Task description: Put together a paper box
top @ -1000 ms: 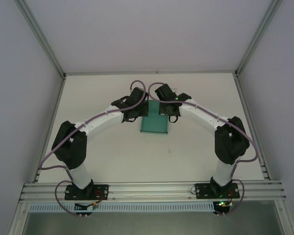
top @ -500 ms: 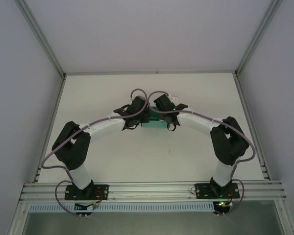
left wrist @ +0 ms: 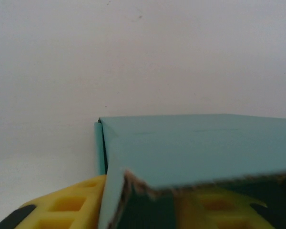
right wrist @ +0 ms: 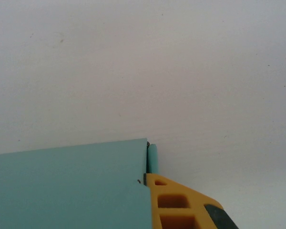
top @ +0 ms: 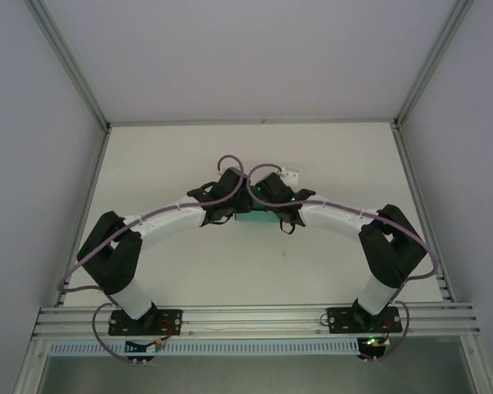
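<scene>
Our left gripper (top: 232, 208) stands with its jaws partly spread. In the left wrist view one yellow finger (left wrist: 62, 207) lies outside the paper box (left wrist: 195, 148), at 9 o'clock of its side wall. The second finger (left wrist: 219, 205) shows under the ragged edge of the top panel, in the dark inside. The two fingers are apart, and we see no pinch between them.

Our right gripper (top: 272, 209) is pressed together on the box. In the right wrist view its visible fingertip (right wrist: 178, 205) lies tight against the edge of a teal panel, which hides the other finger.

The paper box is folded up into a small teal body. From above we see it as a narrow strip between the two wrists, a little toward 12 o'clock from the middle of the white table (top: 230, 271). The left gripper is at its 9 o'clock and the right gripper at its 3 o'clock. We cannot tell whether the box rests on the table or hangs just above it. In the left wrist view a narrow flap stands at the 9 o'clock corner of the top panel.

Farther out, the two arms arch in from their bases at 7 and 5 o'clock. Purple cables (top: 230, 160) loop over the wrists, and an aluminium rail (top: 255, 316) runs along the 6 o'clock edge.
</scene>
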